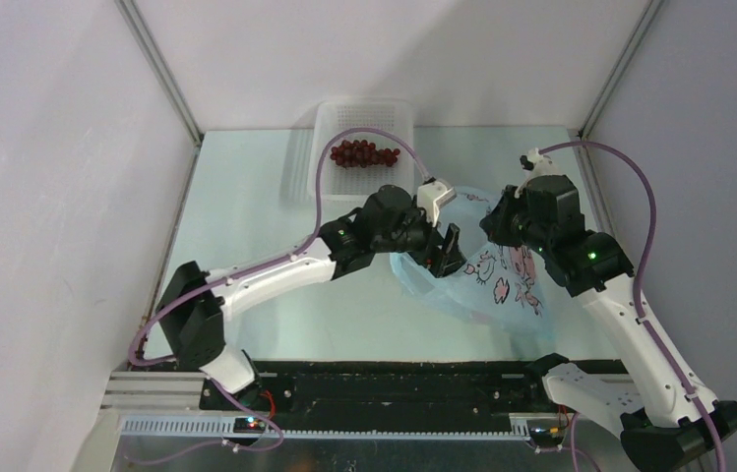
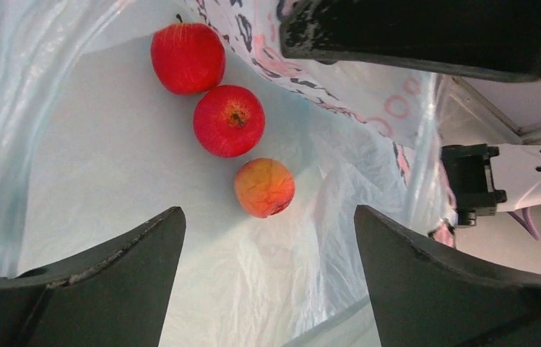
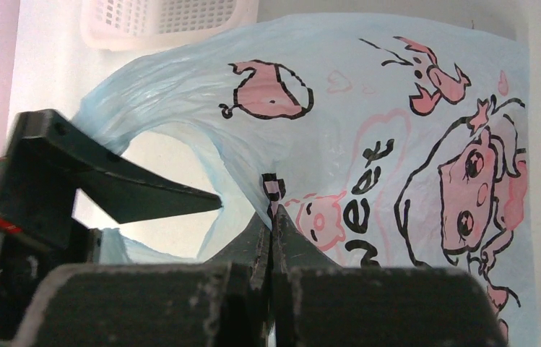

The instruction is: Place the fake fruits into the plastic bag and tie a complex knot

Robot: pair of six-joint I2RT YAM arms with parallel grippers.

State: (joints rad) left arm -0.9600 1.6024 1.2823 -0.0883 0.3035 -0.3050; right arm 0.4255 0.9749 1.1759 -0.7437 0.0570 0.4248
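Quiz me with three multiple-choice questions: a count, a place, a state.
1. How many round fruits lie in the thin light-blue plastic bag? A one B three C five
2. Where is the bunch of small dark-red grapes? A in the bag B in the white perforated plastic basket C on the table
3. The right arm's jaws are: A shut on the bag B wide open C holding fruit
Key: B, two glossy red, one orange-peach; B, they sit in the basket; A, plastic pinched between them.

Bright, even light; soft shadows; faint sheen on the plastic bag [image 2: 14,101].
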